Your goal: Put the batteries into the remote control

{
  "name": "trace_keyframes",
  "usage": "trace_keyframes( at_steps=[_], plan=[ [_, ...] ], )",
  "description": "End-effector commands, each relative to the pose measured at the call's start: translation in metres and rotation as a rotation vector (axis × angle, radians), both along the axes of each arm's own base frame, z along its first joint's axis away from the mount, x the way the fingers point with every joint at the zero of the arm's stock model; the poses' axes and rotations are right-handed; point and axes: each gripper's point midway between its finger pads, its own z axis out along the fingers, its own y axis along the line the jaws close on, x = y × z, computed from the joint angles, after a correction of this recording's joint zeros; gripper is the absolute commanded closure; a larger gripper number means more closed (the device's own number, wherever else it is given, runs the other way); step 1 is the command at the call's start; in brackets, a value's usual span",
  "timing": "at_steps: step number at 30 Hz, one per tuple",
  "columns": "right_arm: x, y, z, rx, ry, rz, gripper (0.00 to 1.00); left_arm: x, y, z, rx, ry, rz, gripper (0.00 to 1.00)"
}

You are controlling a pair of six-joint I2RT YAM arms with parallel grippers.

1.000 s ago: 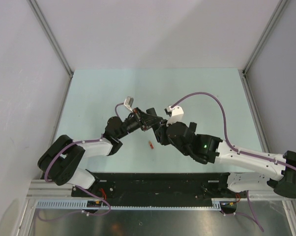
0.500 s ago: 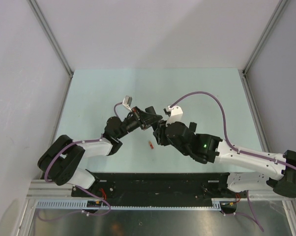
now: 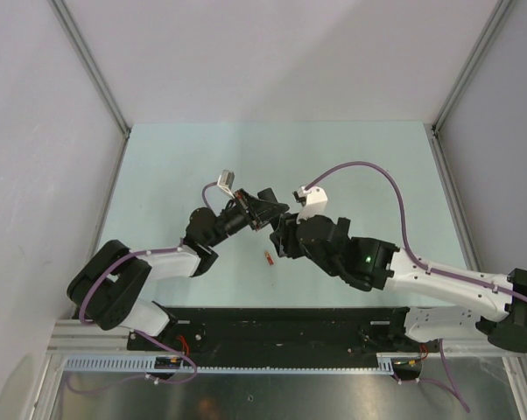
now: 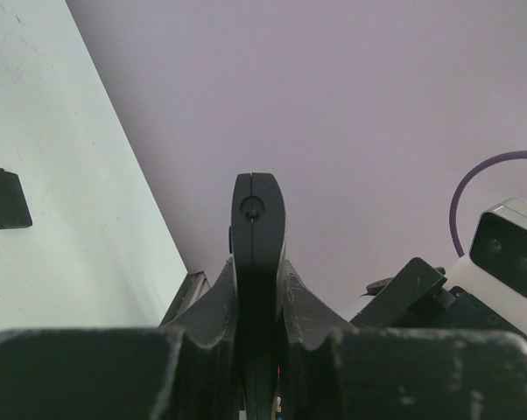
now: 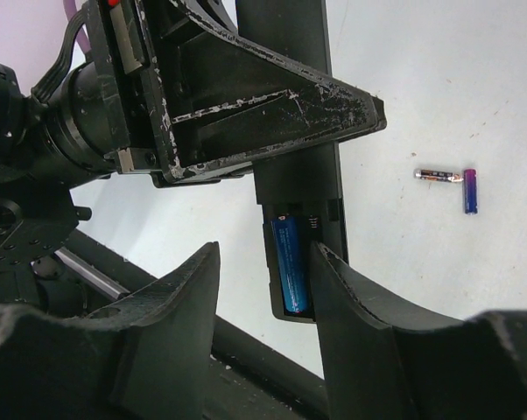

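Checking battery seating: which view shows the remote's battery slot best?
Right wrist: the remote control faces the camera, its battery slot open with a blue battery inside. Left wrist sees the remote edge-on, slot hidden. Top external: too small to tell.

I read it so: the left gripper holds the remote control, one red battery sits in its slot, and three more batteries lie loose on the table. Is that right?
Not fully. The battery in the slot is blue, not red; the right wrist view shows it. The left gripper does hold the remote control, and three loose batteries lie on the table.
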Motion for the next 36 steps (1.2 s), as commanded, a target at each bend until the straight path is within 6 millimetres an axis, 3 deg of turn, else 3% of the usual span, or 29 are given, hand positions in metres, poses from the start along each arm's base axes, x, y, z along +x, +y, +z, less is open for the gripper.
trace_keyframes(
  at_steps=[1, 10, 15, 19, 24, 27, 36],
  plan=[
    [0.010, -0.015, 0.029, 0.043, -0.049, -0.067, 0.49, -0.002, 0.001, 0.030, -0.076, -0.066, -0.013, 1.00],
    [0.007, -0.031, 0.057, 0.098, -0.075, -0.084, 0.47, -0.003, 0.001, 0.028, -0.075, -0.061, -0.016, 1.00],
    [0.004, -0.050, 0.069, 0.159, -0.050, -0.105, 0.45, -0.003, 0.003, 0.027, -0.072, -0.064, -0.017, 1.00],
    [0.005, -0.049, 0.057, 0.234, 0.098, -0.076, 0.37, 0.002, 0.007, 0.027, -0.076, -0.067, 0.002, 1.00],
    [-0.002, -0.038, 0.051, 0.371, 0.250, 0.027, 0.17, 0.006, 0.009, 0.034, -0.101, -0.081, 0.012, 1.00],
    [-0.002, -0.036, 0.055, 0.455, 0.313, 0.053, 0.12, 0.009, 0.007, 0.039, -0.107, -0.093, 0.006, 1.00],
    [-0.008, -0.018, 0.034, 0.520, 0.525, 0.148, 0.11, 0.011, 0.005, 0.035, -0.097, -0.089, -0.015, 1.00]
  ],
)
